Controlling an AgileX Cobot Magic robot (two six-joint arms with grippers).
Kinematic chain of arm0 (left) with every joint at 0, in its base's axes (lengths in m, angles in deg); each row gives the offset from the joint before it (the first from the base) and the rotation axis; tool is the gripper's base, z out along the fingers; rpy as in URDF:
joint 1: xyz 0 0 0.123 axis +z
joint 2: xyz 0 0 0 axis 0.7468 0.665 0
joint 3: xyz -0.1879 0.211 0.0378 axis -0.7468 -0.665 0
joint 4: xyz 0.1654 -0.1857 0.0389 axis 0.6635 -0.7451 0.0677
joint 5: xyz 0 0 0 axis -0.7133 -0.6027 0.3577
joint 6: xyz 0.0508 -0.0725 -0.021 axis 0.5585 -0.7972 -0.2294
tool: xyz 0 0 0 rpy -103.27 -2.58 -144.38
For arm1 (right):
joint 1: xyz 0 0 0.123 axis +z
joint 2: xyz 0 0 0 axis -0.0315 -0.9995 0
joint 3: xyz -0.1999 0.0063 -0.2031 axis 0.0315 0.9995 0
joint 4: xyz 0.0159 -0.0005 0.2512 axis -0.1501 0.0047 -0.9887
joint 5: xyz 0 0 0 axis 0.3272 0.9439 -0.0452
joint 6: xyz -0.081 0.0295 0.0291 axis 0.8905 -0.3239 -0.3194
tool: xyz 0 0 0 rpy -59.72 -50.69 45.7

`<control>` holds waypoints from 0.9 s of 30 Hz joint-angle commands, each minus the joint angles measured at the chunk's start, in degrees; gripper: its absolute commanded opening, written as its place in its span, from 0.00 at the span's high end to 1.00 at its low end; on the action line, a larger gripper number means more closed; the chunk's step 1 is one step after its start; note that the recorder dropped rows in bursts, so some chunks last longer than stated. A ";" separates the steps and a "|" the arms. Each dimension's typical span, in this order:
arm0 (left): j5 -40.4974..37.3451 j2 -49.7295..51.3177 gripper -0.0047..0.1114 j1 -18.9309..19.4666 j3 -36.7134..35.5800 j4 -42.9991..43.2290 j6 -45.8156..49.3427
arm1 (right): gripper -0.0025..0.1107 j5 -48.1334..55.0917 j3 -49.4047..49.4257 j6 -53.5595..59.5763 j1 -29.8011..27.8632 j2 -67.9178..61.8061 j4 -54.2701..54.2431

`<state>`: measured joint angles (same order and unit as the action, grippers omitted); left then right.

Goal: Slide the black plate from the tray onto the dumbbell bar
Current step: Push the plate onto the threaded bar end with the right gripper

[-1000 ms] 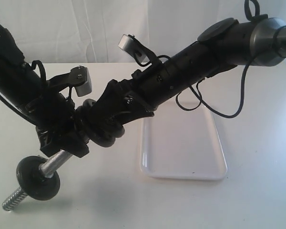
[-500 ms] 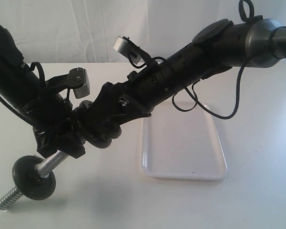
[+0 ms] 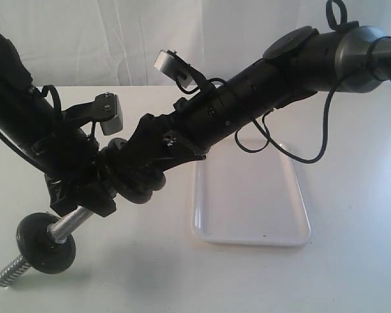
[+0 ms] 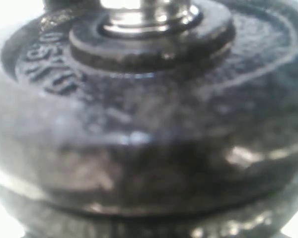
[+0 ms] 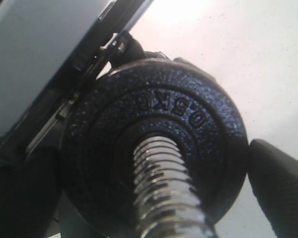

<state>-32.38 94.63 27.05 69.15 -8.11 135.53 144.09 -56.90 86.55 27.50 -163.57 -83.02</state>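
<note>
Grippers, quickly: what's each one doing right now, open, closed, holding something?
Left gripper: closed on the dumbbell bar.
Right gripper: jaws wide around the black plate on the bar; gripping or loose cannot be told.

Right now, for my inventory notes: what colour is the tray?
Glossy white; the tray shows best in the exterior view.
</note>
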 commanded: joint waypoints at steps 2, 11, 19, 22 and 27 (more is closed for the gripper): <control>-1.44 -3.14 0.96 -0.09 1.84 -22.68 0.43 | 0.98 3.42 -0.53 2.29 0.70 0.54 -3.83; -1.44 -3.14 0.96 -0.09 1.84 -22.68 0.43 | 0.84 2.95 -0.53 2.75 0.70 0.54 -3.83; -1.44 -3.14 0.96 -0.09 1.84 -22.68 0.43 | 0.73 0.93 -0.53 2.75 0.70 0.54 -3.83; -1.44 -3.14 0.96 -0.09 1.84 -22.68 0.54 | 0.70 1.03 -0.53 3.56 0.70 0.54 -3.83; -1.22 -3.14 0.96 -0.09 1.84 -22.68 0.86 | 0.48 0.69 -0.53 3.78 0.70 0.54 -3.83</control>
<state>-32.38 94.63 27.05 69.15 -8.01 135.53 143.82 -56.90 89.21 27.50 -163.64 -83.02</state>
